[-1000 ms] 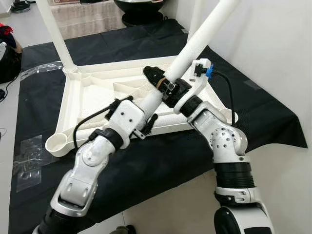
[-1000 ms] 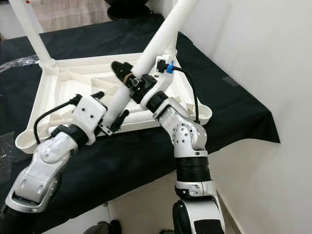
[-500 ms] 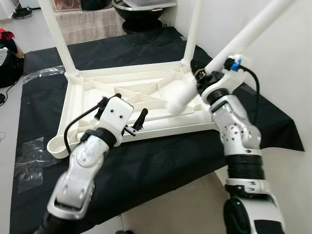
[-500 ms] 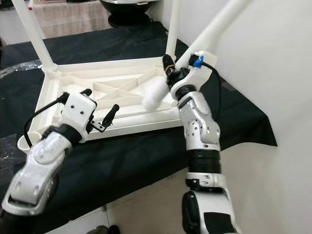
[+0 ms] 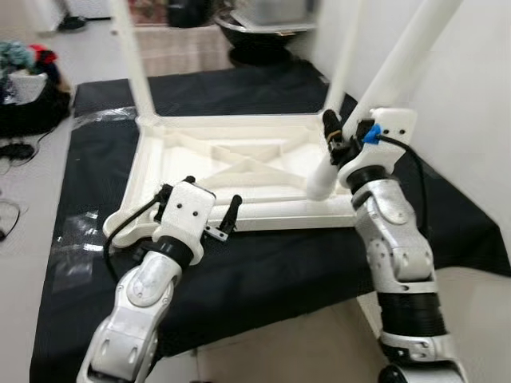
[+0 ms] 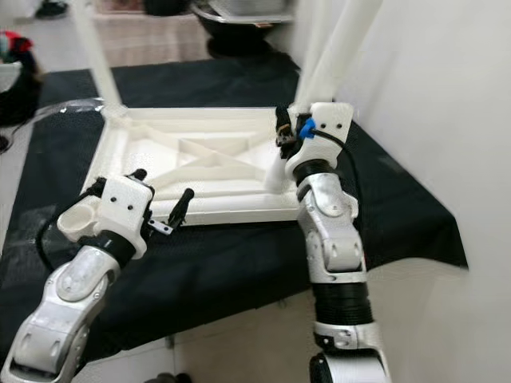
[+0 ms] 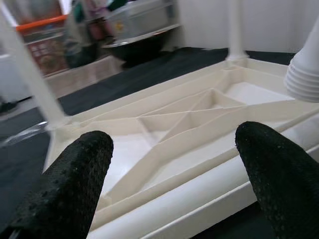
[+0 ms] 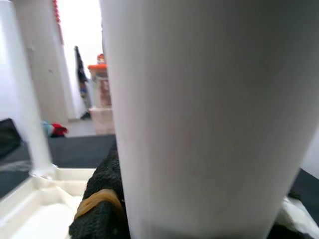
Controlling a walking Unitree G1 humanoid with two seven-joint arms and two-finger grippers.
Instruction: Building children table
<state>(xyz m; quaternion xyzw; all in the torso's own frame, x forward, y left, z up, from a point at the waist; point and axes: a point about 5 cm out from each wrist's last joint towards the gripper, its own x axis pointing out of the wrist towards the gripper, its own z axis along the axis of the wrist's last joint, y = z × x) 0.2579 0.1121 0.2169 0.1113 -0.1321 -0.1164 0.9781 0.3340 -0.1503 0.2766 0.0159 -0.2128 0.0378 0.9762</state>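
A white tabletop (image 5: 239,159) lies upside down on a black cloth (image 5: 263,263). Two white legs stand in its far corners, the left leg (image 5: 134,56) and the right leg (image 5: 345,48). My right gripper (image 5: 330,137) is shut on a third, loose leg (image 5: 391,72), held steeply tilted; its lower end (image 5: 318,185) hangs just above the tabletop's near right part. That ribbed end (image 7: 306,74) also shows in the left wrist view. My left gripper (image 5: 201,198) is open with nothing between its fingers (image 7: 70,189), at the tabletop's near edge. The near left corner socket (image 6: 76,219) has no leg.
A white wall (image 5: 479,120) runs close along the right. A dark basin (image 5: 267,40) stands beyond the cloth's far edge. Clothes and a dark bag (image 5: 28,88) lie on the floor at the far left. Pale floor (image 5: 303,351) borders the cloth's near edge.
My left gripper let go of the loose leg and drew back to the near edge. My right gripper swung the leg more upright and to the right. The camera view has also shifted.
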